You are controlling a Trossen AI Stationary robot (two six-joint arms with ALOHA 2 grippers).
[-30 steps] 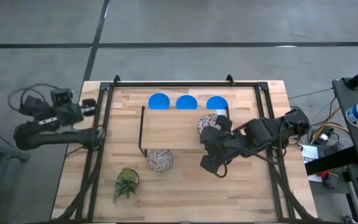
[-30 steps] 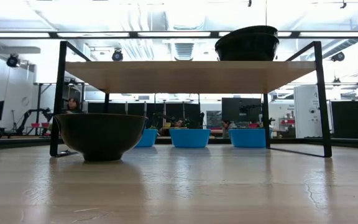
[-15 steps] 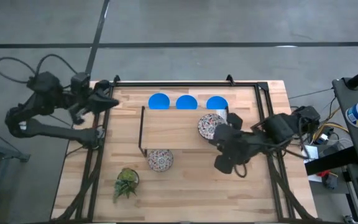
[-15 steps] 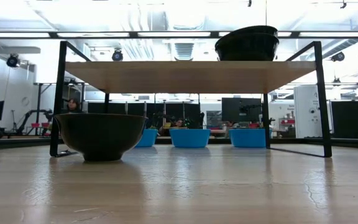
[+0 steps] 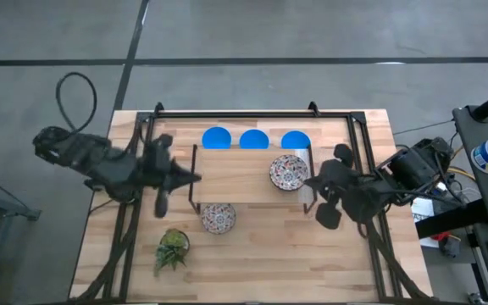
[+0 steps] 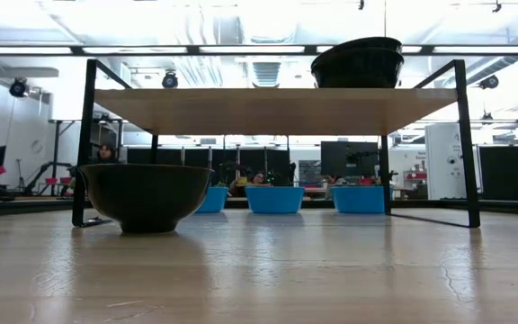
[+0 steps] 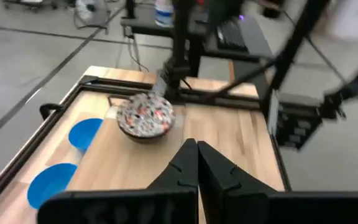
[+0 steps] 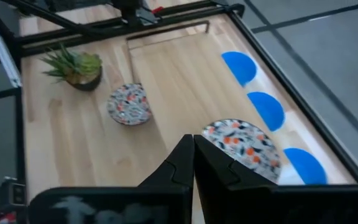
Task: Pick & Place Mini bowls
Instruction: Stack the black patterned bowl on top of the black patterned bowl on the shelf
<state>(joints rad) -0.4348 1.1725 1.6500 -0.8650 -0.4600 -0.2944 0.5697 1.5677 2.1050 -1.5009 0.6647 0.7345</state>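
Three blue mini bowls (image 5: 254,138) stand in a row on the table behind a wooden shelf (image 5: 240,180). Two stacked patterned mini bowls sit on the shelf's right end. Another patterned mini bowl (image 5: 218,218) rests on the table at the shelf's near left corner. My left gripper (image 5: 195,178) hangs shut above the shelf's left end and points toward the table's right. My right gripper (image 5: 308,181) is shut just right of the shelf bowls (image 8: 244,149) and points left, touching nothing. The low view shows neither gripper.
A small green plant (image 5: 173,248) stands near the front left. The shelf's black legs (image 6: 84,144) and a black frame (image 5: 244,113) run around the table's edges. Bare wood lies in front of the shelf (image 5: 295,254).
My left arm has swung in from beyond the table's left edge to above the shelf's left end, sinking a little and turning so that its gripper points right. My right gripper has drawn back toward the table's right edge and risen a little. Both stayed shut. No bowl has moved.
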